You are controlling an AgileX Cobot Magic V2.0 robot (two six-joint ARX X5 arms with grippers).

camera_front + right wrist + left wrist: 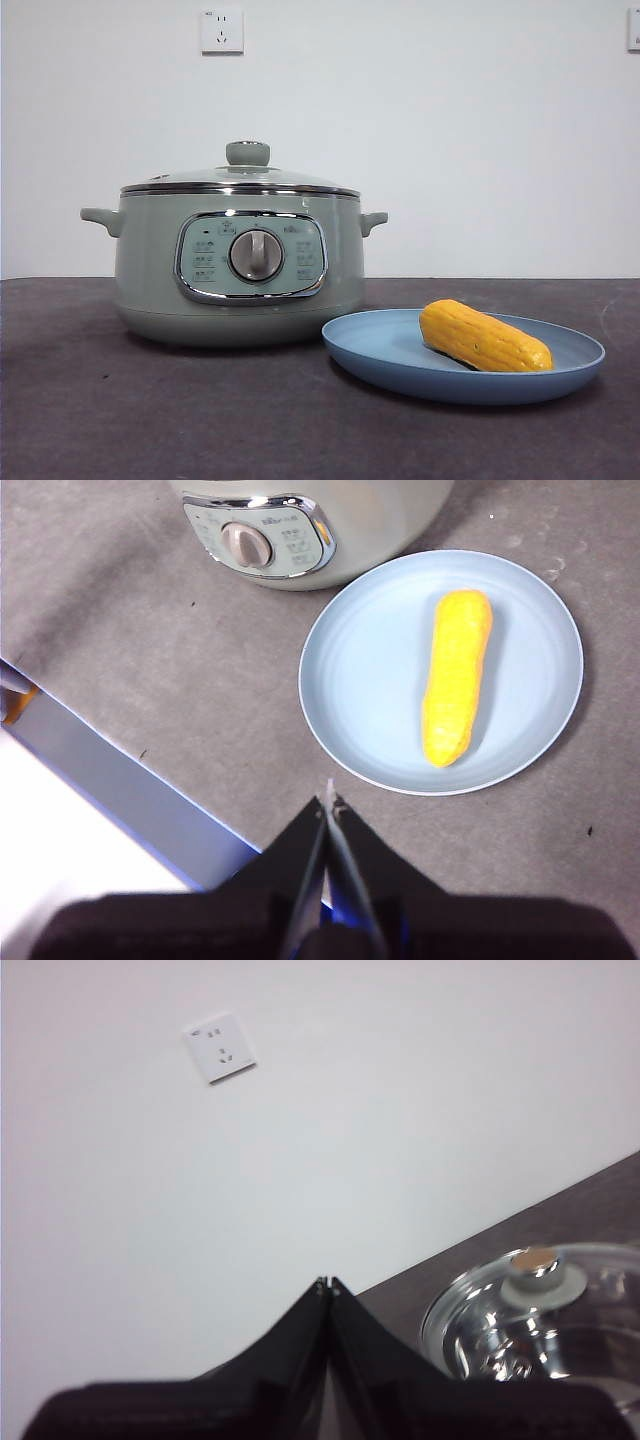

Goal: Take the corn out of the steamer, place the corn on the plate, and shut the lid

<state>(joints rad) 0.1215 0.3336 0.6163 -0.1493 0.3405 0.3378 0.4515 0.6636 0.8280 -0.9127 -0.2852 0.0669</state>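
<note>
The corn [485, 337] lies on its side on the light-blue plate [380, 350], to the right of the steamer [240, 260]. The glass lid [245, 178] sits on the steamer with its green knob up. In the right wrist view the corn [456, 677] lies on the plate [350, 670] below and ahead of my right gripper [329, 800], which is shut and empty high above the table. My left gripper [327, 1285] is shut and empty, raised beside the lid [545, 1310]. Neither gripper shows in the front view.
The dark table [150, 410] runs to a white wall with a socket [221, 30]. The table's near edge [120, 780] shows in the right wrist view, at the lower left.
</note>
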